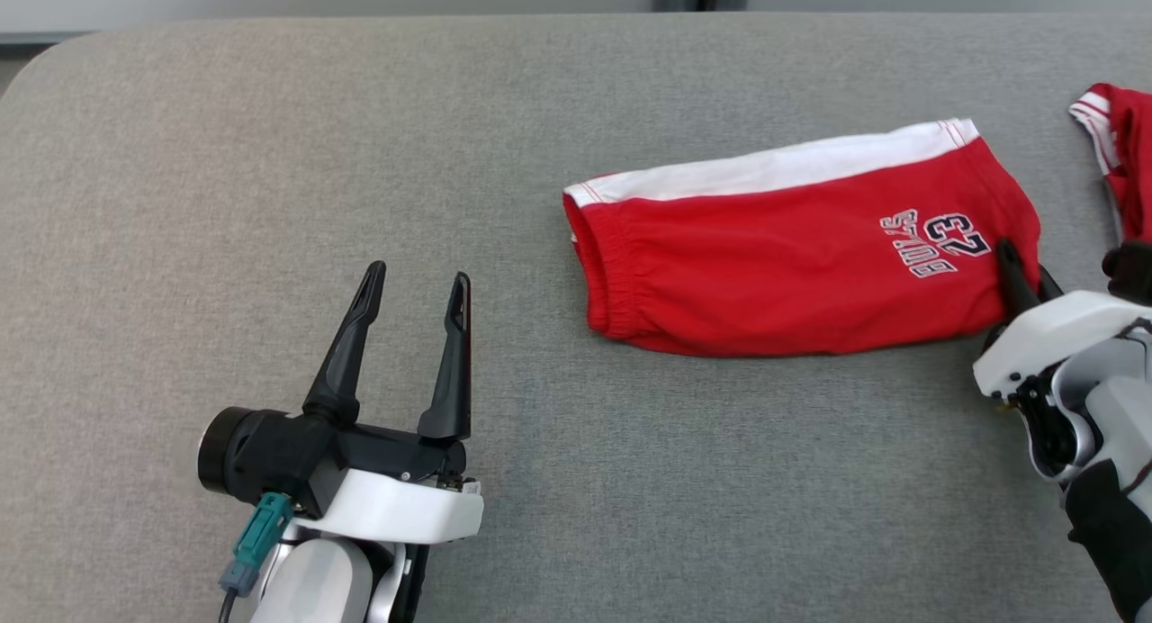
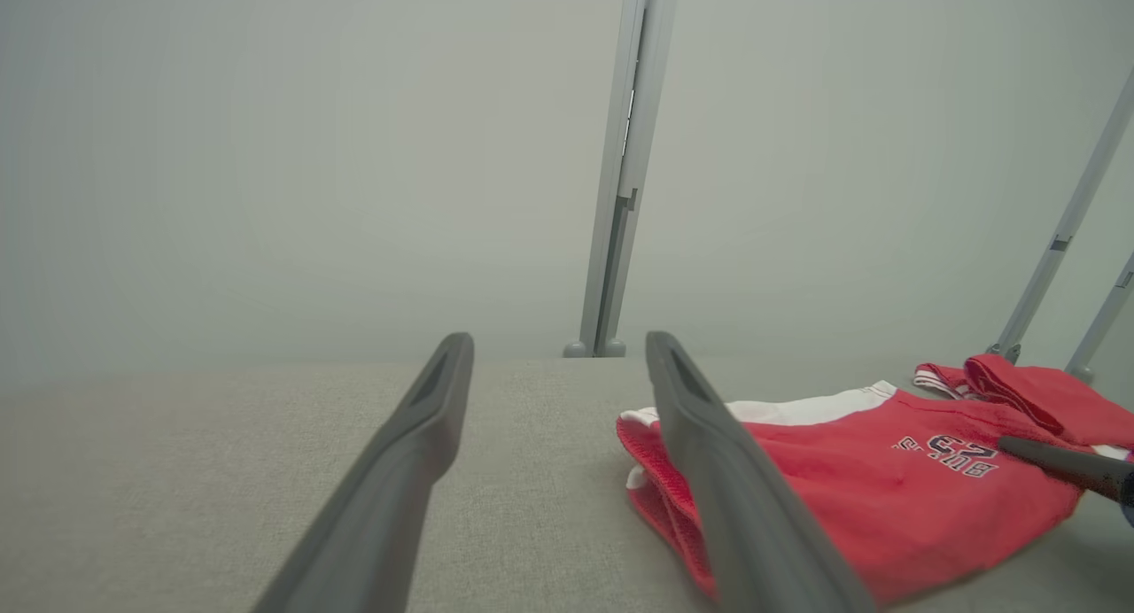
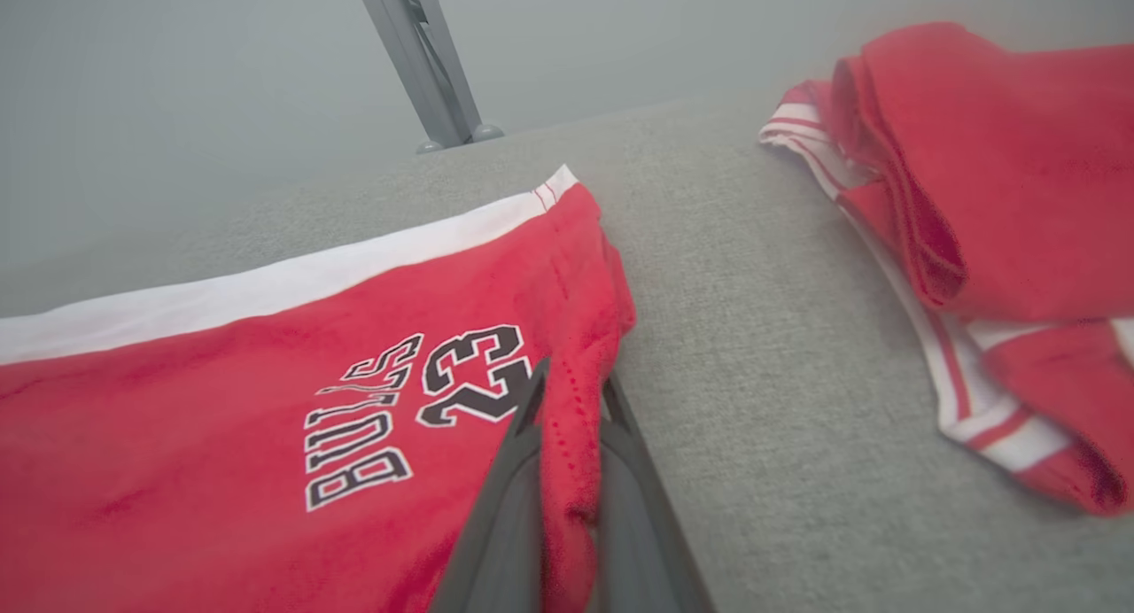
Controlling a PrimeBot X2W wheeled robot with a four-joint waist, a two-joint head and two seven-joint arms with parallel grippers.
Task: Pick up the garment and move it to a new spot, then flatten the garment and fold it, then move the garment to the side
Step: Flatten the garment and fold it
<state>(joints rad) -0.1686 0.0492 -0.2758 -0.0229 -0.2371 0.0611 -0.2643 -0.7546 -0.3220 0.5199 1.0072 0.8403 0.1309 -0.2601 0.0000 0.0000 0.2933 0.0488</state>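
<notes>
The shorts point(image 1: 792, 254) lie folded flat on the grey table point(image 1: 270, 155), right of centre in the head view. They are red, with a white band along the far edge and "BULLS 23" printed near the right end. The gathered waist faces left.

The right gripper point(image 1: 1021, 267) reaches in from the lower right and is closed on the shorts' right edge, just beside the print. In the right wrist view its two dark fingers point(image 3: 500, 524) stand almost together with a ridge of red cloth pinched between them. The cloth there is drawn up into a narrow fold, while the rest of the shorts lies on the table.

A second garment point(image 1: 1125, 146), red with white stripes, lies crumpled at the table's right edge. It is apart from the shorts, with bare table between them.

The left gripper point(image 1: 419, 274) is at the lower left, well apart from the shorts, with its fingers spread wide and nothing between them. In the left wrist view they point across the table toward a grey post point(image 2: 620, 170) beyond the far edge.
</notes>
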